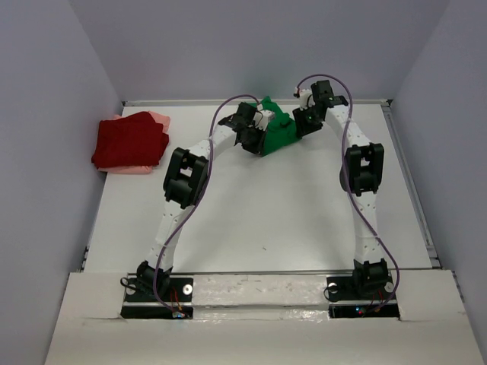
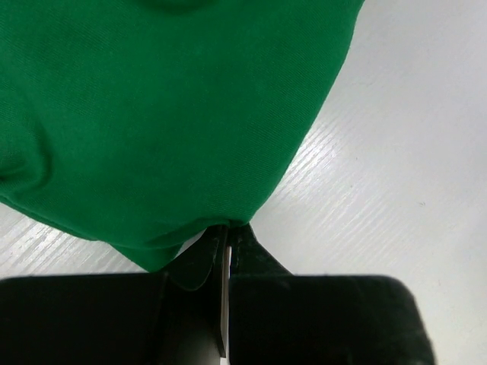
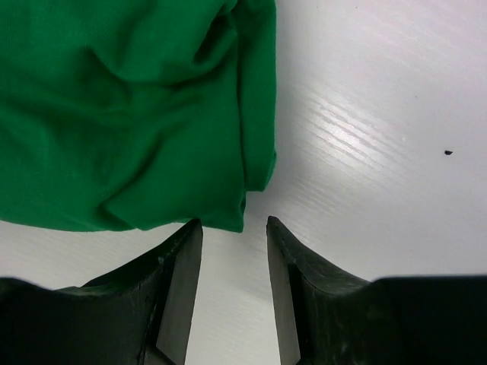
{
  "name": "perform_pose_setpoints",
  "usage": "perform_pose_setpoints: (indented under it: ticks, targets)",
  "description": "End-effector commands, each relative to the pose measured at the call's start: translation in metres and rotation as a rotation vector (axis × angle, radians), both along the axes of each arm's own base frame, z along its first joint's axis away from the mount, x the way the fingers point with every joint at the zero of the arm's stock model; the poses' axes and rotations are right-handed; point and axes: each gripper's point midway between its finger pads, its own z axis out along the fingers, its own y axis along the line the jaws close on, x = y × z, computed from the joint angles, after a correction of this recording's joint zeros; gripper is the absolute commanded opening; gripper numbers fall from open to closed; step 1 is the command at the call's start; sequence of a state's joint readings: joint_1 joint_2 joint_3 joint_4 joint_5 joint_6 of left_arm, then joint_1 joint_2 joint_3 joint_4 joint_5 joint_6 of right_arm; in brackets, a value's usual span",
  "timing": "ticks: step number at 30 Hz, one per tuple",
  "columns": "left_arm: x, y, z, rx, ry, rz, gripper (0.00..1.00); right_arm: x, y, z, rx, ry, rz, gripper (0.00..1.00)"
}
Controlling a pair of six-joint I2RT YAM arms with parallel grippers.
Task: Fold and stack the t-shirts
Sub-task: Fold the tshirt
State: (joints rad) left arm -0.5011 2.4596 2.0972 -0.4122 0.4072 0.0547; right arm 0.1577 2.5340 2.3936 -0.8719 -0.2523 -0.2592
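Green t-shirt [image 1: 275,131] lies bunched at 12 o'clock on table [image 1: 259,220], btwn both grippers. Left gripper [image 2: 226,234]: fingers pressed together, pinching shirt's near edge. Right gripper [image 3: 233,222]: fingers spread, nothing held. In wrist view, shirt corner sits in the gap, between the tips. Est.: R gripper can close about where it is.

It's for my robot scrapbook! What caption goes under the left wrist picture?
The left gripper pinches the edge of the green shirt lying on the white table.
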Motion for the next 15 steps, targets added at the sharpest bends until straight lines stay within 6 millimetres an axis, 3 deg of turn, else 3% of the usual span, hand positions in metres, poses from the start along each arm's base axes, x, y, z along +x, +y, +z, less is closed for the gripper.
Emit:
perform_pose_setpoints:
  ticks: [1,4,5,8,10,15]
  targets:
    - [0.008,-0.003,0.03,-0.028,-0.052,-0.009,0.0,0.014,-0.003,0.017,0.037,-0.057,0.006,0.45]
    - [0.007,-0.003,0.031,-0.029,-0.052,-0.016,0.0,0.017,-0.002,0.009,0.043,-0.047,0.008,0.4]
    - [0.007,-0.002,0.03,-0.026,-0.052,-0.014,0.0,0.016,-0.002,0.007,0.044,-0.042,0.006,0.24]
    - [0.004,-0.002,0.03,-0.026,-0.049,-0.018,0.0,0.017,0.001,0.006,0.055,-0.037,0.013,0.01]
    - [0.006,-0.001,0.033,-0.026,-0.057,-0.018,0.0,0.013,0.003,0.005,0.064,-0.024,0.024,0.0]
    - [0.006,-0.002,0.036,-0.027,-0.062,-0.023,0.0,0.009,0.003,0.003,0.062,-0.009,0.034,0.1]
